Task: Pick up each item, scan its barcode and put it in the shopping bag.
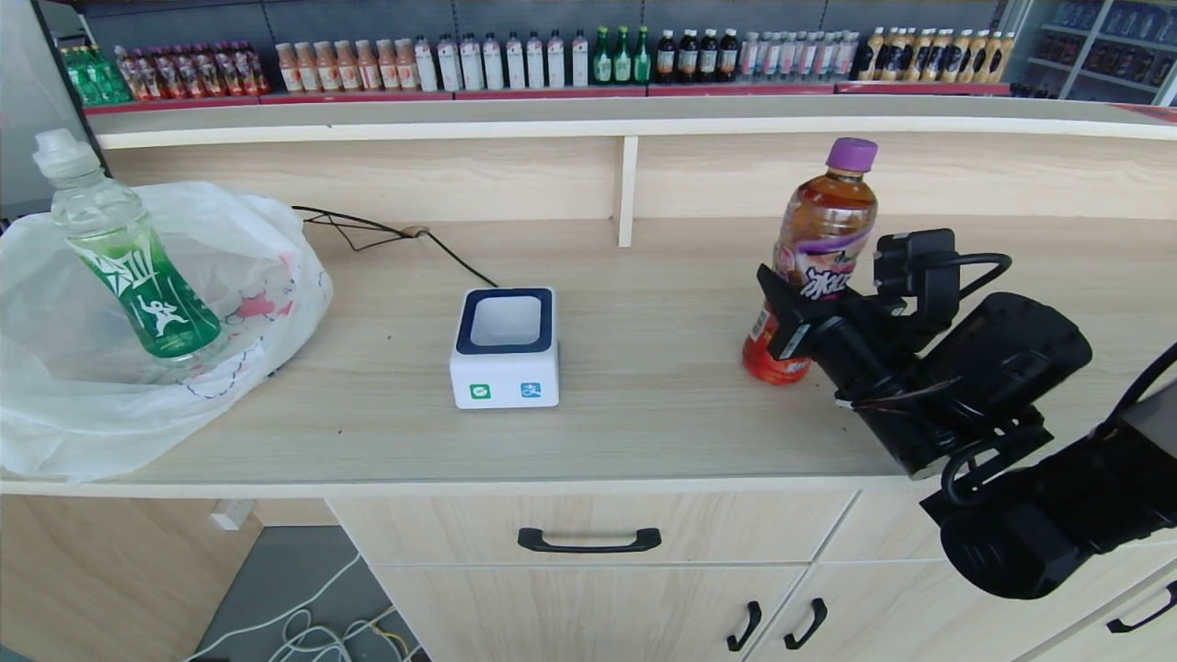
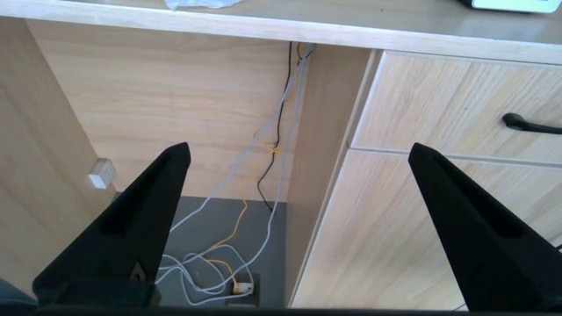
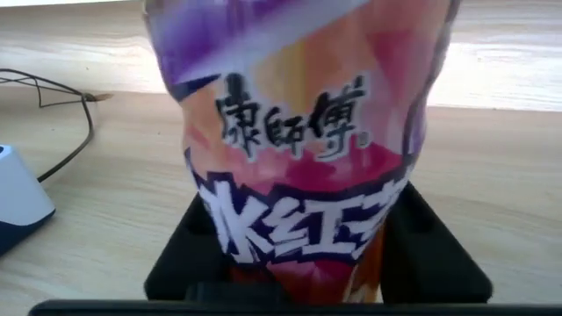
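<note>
Right claw (image 1: pixel 787 320) is closed on the lower half of the amber plastic tea bottle with purple cap (image 1: pixel 823 244). In the right wrist view its black fingers (image 3: pixel 180 263) press the label from both sides. The bottle is roughly upright on the right side of the light wood tabletop (image 1: pixel 662 405); cannot tell if its base touches the surface. It is well apart from the white square barcode scanner with dark blue rim (image 1: pixel 504 348) at centre. The translucent white plastic shopping bag (image 1: pixel 55 405) sits far left, with a clear green-labelled bottle with white cap (image 1: pixel 129 262) leaning in it. Left claw (image 2: pixel 290 237) is spread wide and empty, below the tabletop edge facing the open cabinet bay with loose cables (image 2: pixel 272 167).

Risks, as judged:
- The grip is low on a tall, smooth bottle, so it may pivot or slip when tilted toward the scanner.
- The barcode is visible low on the bottle's left side; if it faces away from the scanner window, the scan fails.
- The bag mouth is slack and partly taken up by the green bottle, so the drop may knock that bottle or land outside the bag.
</note>
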